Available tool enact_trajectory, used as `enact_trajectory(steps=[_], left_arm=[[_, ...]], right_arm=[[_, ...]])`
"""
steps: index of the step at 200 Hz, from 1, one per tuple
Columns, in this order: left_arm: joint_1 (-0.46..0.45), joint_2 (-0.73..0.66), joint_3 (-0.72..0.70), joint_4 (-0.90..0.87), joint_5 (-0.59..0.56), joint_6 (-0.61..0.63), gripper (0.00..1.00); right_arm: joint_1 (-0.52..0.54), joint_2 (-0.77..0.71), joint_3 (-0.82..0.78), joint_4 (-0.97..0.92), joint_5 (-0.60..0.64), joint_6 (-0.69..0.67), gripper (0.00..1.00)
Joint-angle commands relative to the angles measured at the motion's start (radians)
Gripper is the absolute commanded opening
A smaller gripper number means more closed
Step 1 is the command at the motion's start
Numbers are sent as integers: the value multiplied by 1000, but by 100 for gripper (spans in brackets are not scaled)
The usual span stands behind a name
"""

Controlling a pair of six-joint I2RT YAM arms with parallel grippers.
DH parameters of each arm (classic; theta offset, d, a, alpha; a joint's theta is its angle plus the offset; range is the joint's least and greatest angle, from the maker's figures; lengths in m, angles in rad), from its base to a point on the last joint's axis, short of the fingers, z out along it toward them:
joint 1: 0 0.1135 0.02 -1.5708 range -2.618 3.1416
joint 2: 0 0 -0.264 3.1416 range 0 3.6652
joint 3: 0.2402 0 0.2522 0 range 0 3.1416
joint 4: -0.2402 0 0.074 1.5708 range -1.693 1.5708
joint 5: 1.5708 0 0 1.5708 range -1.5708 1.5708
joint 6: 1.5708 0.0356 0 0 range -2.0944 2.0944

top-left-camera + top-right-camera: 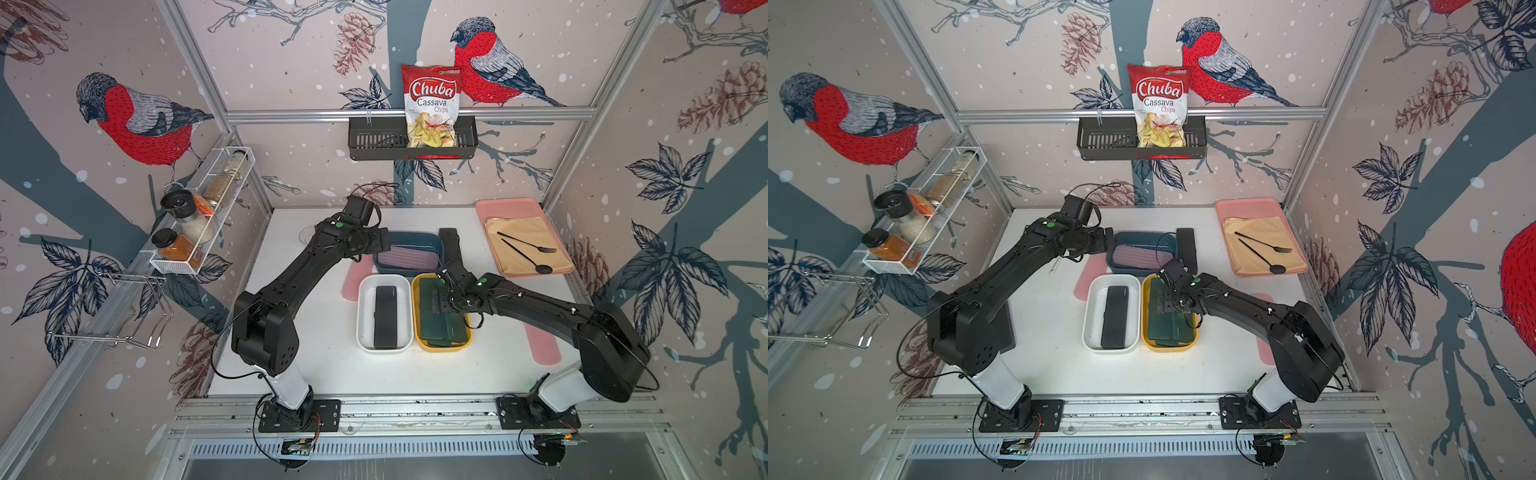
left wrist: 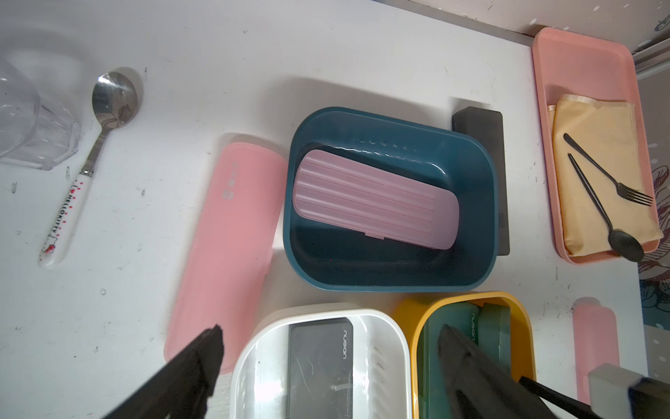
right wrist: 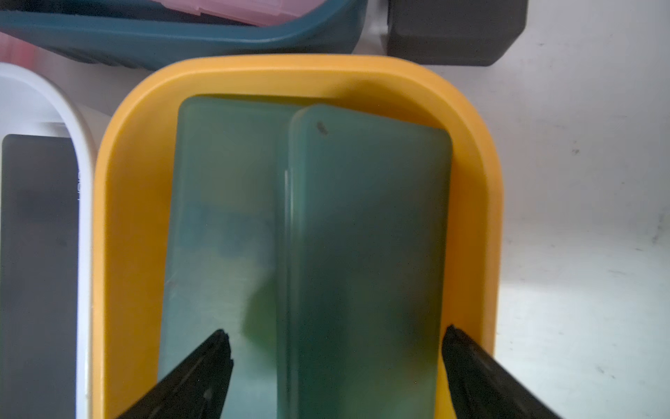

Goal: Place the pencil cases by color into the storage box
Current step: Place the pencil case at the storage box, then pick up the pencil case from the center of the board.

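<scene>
White table (image 1: 415, 374), pink pencil case (image 2: 224, 254), seemingly a tumbler (image 2: 32, 123); bird-papered walls (image 1: 270, 54).

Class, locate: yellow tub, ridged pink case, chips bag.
yellow tub (image 3: 290, 72): right wrist view, far rim.
ridged pink case (image 2: 375, 199): left wrist view, lid middle.
chips bag (image 1: 432, 104): in a top view, front middle.

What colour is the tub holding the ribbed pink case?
Dark teal blue; the tub shows best in the left wrist view.

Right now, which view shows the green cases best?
Right wrist view: the green cases fill it, one over another. In both top views the right arm covers part. The left wrist view shows only their ends, behind a finger.
</scene>
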Motion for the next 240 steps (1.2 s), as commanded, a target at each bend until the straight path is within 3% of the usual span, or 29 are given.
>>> enact_trajectory(steps=[1, 58, 154, 240], left_arm=[[4, 1, -9, 20, -4, 15, 96], [31, 10, -33, 20, 1, 38, 96], [164, 113, -52, 8, 77, 235, 96], [184, 233, -40, 35, 96, 318, 96]], right_arm=[[2, -10, 19, -42, 34, -9, 94], [0, -14, 66, -69, 47, -21, 95], [-9, -15, 89, -77, 45, -28, 96], [-25, -8, 97, -77, 40, -32, 96]])
